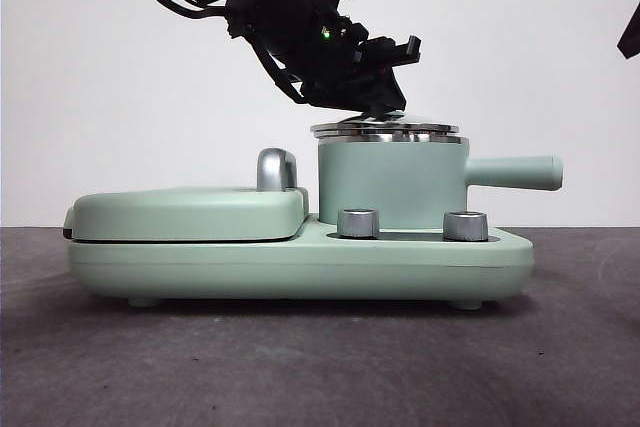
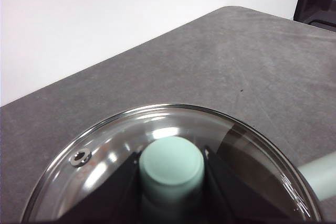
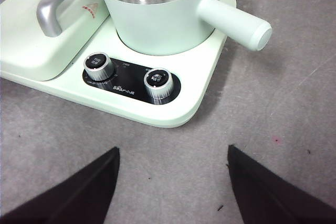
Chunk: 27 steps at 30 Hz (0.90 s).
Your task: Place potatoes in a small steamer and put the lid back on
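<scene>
Left fingers [image 2: 126,184] clamp the lid's [image 2: 105,150] knob [image 2: 171,169] atop the steamer [image 1: 390,182] — rigid, fragile, slippery glass; right gripper [image 3: 173,182] waits with its fingers apart.

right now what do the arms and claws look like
Both are black. In the front view the left claw ends a bulky dark arm with looping black cables and a small green light. Its wrist view shows flat, matte black jaws. The right claw shows two broad black wedge-shaped jaws in its wrist view. No markings or sleeves are visible.
</scene>
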{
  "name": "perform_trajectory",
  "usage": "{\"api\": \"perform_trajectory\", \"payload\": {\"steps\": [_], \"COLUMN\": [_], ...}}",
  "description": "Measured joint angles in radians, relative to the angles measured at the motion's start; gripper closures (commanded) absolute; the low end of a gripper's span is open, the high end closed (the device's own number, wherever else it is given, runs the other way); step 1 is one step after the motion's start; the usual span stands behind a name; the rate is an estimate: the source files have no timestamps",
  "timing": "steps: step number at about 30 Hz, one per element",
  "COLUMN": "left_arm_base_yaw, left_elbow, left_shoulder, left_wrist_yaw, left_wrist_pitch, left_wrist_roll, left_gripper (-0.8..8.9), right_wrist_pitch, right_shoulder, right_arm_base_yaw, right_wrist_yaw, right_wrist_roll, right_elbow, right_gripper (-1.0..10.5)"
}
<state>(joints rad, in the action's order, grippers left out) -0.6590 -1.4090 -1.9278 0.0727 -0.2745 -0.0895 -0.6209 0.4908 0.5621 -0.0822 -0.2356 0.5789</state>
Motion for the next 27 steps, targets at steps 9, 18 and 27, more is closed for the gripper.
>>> {"api": "perform_trajectory", "payload": {"steps": [9,18,27], "left_arm_base_yaw": [-0.003,-0.006,-0.013], "left_elbow": [0.000,0.000,0.000], "left_shoulder": [-0.002,-0.005,-0.005], "left_wrist_yaw": [0.005,0.010,0.028], "left_wrist_pitch": [-0.002,-0.004,-0.004], "left_wrist_roll": [0.000,0.000,0.000], "left_gripper": [8.02,8.02,8.02], "right_wrist_pitch": [0.000,0.000,0.000], "right_shoulder": [0.000,0.000,0.000], "right_arm_base_yaw": [0.000,0.000,0.000], "right_wrist_yaw": [-0.023,-0.023,-0.023], "right_wrist_roll": [0.003,0.003,0.003], "right_elbow": [0.000,0.000,0.000], "right_gripper": [6.3,6.3,6.3]}}
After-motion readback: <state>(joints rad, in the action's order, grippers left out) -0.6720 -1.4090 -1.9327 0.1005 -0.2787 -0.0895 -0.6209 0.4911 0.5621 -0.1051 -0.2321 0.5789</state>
